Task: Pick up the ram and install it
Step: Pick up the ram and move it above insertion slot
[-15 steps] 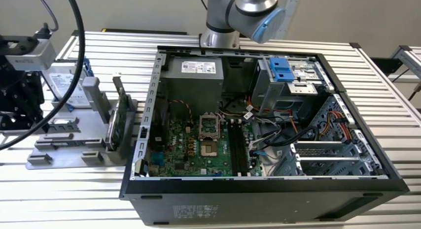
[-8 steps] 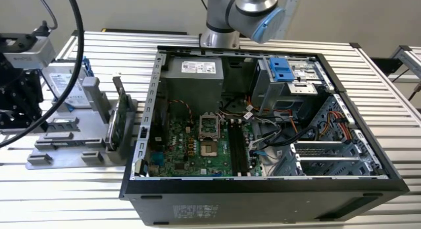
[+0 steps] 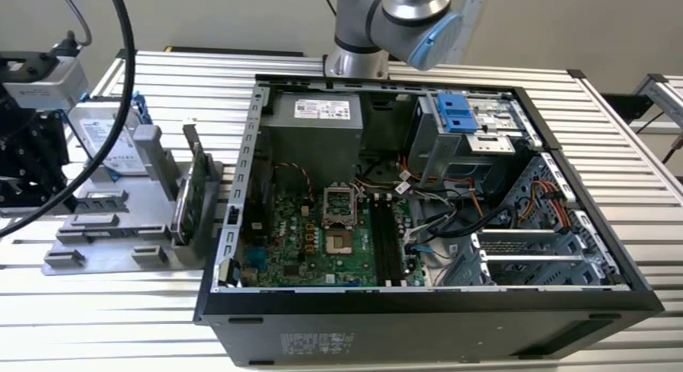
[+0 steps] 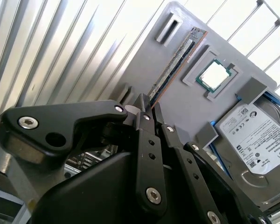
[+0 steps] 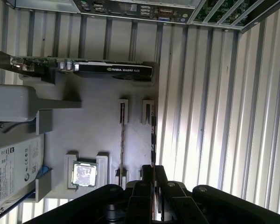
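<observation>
The ram (image 5: 152, 135) is a long thin dark stick held in my gripper's fingers, above the grey holder (image 5: 93, 112). A second stick like it (image 5: 122, 140) stands parallel beside it. In the second wrist view the ram (image 4: 175, 63) runs away from my fingertips. My gripper (image 5: 152, 168) (image 4: 148, 103) holds the near end of the ram. Its black fingers are shut, with hardly a gap. They touch the stick. The motherboard's black slots (image 3: 385, 236) lie in the open case.
The open computer case (image 3: 427, 300) fills the middle of the slatted table. On the holder (image 3: 107, 244) also sit a green card (image 3: 190, 188), a silver hard drive (image 3: 107, 140) and a square processor chip (image 4: 214, 74). Cables hang at the exterior view's left.
</observation>
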### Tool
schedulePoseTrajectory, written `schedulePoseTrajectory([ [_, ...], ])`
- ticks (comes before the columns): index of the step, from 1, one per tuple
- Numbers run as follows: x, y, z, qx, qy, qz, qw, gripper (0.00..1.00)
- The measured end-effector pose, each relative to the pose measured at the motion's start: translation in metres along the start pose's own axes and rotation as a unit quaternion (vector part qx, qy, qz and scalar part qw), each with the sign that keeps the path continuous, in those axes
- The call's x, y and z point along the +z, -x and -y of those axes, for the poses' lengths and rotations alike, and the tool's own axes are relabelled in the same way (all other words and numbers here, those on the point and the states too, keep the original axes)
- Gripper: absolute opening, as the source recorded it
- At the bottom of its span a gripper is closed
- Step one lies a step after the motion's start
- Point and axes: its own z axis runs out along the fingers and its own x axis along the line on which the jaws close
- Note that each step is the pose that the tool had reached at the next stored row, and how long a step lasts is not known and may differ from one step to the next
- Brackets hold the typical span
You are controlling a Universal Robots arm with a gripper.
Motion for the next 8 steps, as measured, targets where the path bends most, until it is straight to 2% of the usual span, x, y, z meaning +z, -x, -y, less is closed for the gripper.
schedulePoseTrajectory([
  [8, -0.0031, 0.0001, -0.0001, 0.0, -0.0001, 0.0001, 1.0, 0.0],
])
